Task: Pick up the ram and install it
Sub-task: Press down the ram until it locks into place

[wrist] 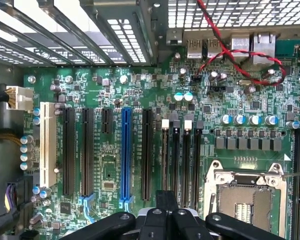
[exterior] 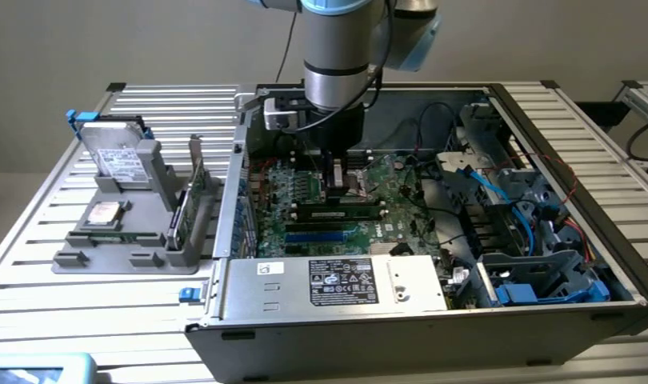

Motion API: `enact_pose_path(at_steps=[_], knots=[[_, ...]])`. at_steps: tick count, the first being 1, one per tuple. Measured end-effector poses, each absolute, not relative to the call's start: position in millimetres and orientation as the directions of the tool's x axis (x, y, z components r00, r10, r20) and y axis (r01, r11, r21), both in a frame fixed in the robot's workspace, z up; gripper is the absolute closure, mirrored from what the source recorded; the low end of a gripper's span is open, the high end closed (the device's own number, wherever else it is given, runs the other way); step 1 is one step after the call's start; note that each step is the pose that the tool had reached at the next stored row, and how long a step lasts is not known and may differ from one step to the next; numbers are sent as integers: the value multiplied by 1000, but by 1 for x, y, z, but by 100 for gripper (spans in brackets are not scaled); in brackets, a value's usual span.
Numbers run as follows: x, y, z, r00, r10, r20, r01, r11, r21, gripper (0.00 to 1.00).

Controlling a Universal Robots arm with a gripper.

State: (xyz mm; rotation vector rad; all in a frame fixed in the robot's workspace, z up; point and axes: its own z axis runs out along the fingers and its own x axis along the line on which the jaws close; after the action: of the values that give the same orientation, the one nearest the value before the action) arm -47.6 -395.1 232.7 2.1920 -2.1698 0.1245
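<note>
The tool point(wrist: 162, 220) is shut tight and holds nothing, low over the green board point(wrist: 140, 85) inside the computer case point(exterior: 431, 340). The ram point(exterior: 340, 214) lies in its slot just beside it. This looks like the pushing-in step, which needs a straight, even press.

Even, diffuse room light falls on the open computer case point(exterior: 580, 232) in the exterior view, with no hard shadows on the slatted table point(exterior: 36, 240). The case's inner walls lie in soft shade, and the arm point(exterior: 340, 48) darkens the motherboard point(exterior: 302, 200) beneath it. The picture is slightly soft throughout. In the wrist view, the motherboard point(wrist: 140, 90) is brightly lit and sharp, capacitor tops point(wrist: 240, 120) glinting, while the metal bars point(wrist: 65, 30) glare white.
</note>
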Motion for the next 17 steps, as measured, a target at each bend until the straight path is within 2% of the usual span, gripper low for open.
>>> enact_pose_path(at_steps=[17], knots=[[-50,-394,227,47,-994,96,-999,-48,-17,89]])
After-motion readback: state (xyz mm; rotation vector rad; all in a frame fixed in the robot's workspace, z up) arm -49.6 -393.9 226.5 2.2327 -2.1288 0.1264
